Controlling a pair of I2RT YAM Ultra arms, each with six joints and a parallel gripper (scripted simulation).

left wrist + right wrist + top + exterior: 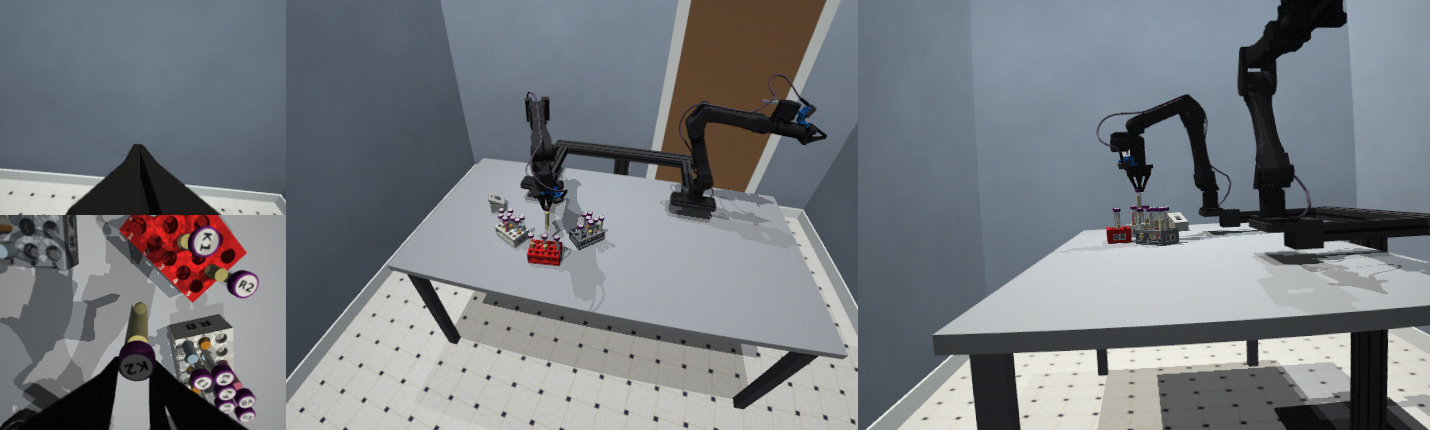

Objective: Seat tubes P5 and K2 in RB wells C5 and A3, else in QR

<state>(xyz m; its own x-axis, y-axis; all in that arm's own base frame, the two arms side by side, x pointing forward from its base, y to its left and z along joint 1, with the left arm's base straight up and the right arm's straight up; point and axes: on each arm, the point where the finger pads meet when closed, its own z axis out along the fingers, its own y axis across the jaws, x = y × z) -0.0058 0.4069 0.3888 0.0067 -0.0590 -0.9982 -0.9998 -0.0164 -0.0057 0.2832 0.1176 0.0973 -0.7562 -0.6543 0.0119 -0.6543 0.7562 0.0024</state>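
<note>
Going left to right in the top view. Got a small box with a button (490,201) (1178,218) toward the back left corner of the bench (686,260) (1108,290) (269,340), probably parked there to stay out of the way until the final press. Can't make out whether the lamp is lit.

Next, in from the left edge, see the white rack (511,238) (202,324), partly filled. Can't read enough caps to say where P5 is.

Then find the right gripper (545,206) (1140,189) (134,366), clamped on tube K2 (546,220) (1139,200) (137,361) up by its purple cap. Makes sense: leaves the lower end free to drop into a well. Held above the bench, near the white rack and clear of any well. Probably on the way to A3; line up over it, then lower gently. If stopped by a flat piece, use the red rack (543,260) (1119,235) (237,245), sitting nearer the front edge, handy as a fallback.

Further right, spot the grey source rack (588,242) (1171,237) (71,239). Past the back right corner, notice the left gripper (822,135) (137,152), fingers together on nothing, likely raised to leave the other arm room.
</note>
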